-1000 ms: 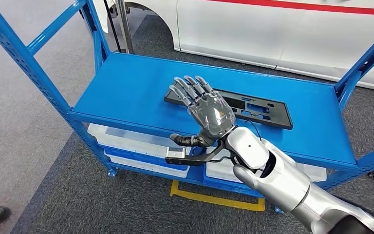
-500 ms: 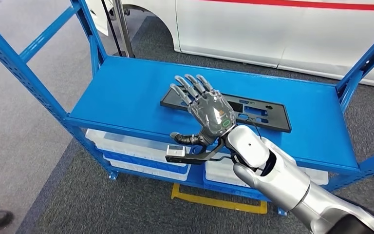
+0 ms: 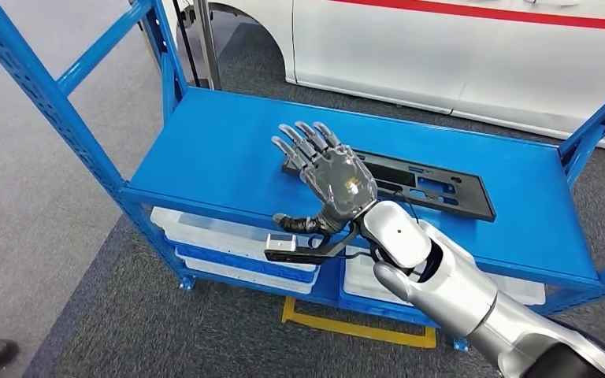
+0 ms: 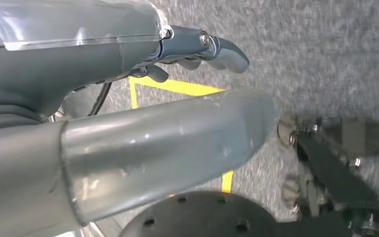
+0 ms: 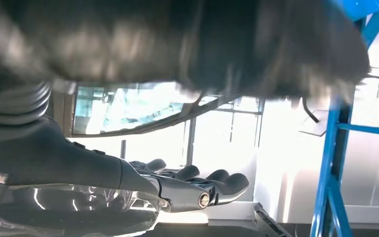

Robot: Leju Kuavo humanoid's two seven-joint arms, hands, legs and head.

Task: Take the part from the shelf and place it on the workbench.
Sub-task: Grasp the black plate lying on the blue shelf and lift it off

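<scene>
1. Nearest the camera, head view: my right arm (image 3: 449, 283) reaches up and forward from the lower right, over the front edge of the blue shelf (image 3: 228, 150).
2. My right hand (image 3: 332, 179) is flat, palm down, fingers apart and extended, thumb sticking out to the side. It has nothing in it.
3. Fingertips sit over the near-left end of the part (image 3: 433, 185), the long flat black panel with cutouts. I can't tell from this angle whether they touch it or hover just above.
4. The part lies flat on the top shelf deck, running off to the right of my hand, clear of the shelf's uprights.
5. Below the deck: white bins (image 3: 228, 240) on the lower level. Behind the shelf: a white vehicle body (image 3: 457, 55) with a red stripe.
6. My left hand (image 4: 128, 108) in the left wrist view hangs over grey carpet with a yellow floor marking; fingers look loosely curled with nothing in them, so I read it as closed and idle, not fully sure.
7. Progress: early. Approach is roughly done; grasp, lift, carry and placement are all left. I see no workbench from here, so I expect a turn or walk once I have the part.
8. Judgement: a thin flat panel on a flat deck is awkward to pick. I likely need to get the fingers under an edge or slide it to the shelf lip.
</scene>
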